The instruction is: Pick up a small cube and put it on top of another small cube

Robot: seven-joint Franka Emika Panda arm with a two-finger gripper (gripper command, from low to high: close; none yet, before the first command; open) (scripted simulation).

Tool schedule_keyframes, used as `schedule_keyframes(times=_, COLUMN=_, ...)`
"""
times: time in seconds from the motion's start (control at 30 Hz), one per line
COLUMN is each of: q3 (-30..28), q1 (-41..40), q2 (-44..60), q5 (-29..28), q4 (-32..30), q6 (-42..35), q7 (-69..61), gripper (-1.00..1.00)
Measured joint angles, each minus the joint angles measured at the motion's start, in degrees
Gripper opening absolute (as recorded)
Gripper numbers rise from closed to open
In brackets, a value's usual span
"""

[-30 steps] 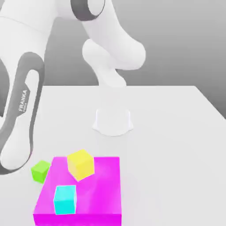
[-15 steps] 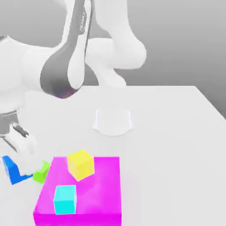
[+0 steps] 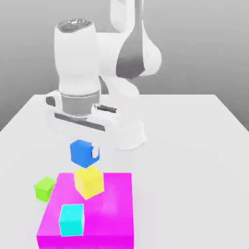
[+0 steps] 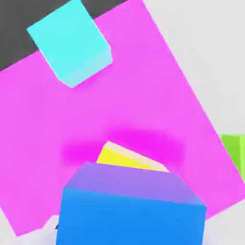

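Claw [image 3: 92, 148] closed on blue cube [image 3: 85, 153], holding it in the air above yellow cube [image 3: 89, 182]. Exterior view: a fingertip shows against the blue cube's side, on the exterior view's right; the arm [image 3: 80, 63] reaches over from behind. Yellow cube sits on magenta block [image 3: 114, 204], toward its far edge; cyan cube [image 3: 72, 220] on the same block, near edge. Green cube [image 3: 44, 188] on the worktop [image 3: 180, 180], just beside the block, exterior view's left.

Hand view gives the blue cube large and close, covering most of the yellow one, just a strip of yellow peeking past it. It also shows a darker shadow patch on the magenta top, and a dark area beyond the block's edge near the cyan cube; the exterior view has neither that clearly. Whole yellow cube reads only from outside.
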Motion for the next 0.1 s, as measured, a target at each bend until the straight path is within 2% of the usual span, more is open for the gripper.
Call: schedule_keyframes(times=0.1, q3=0.0, q1=0.0, q2=0.0, q5=0.0, q4=0.0, q6=0.0, q7=0.0, gripper=1.0)
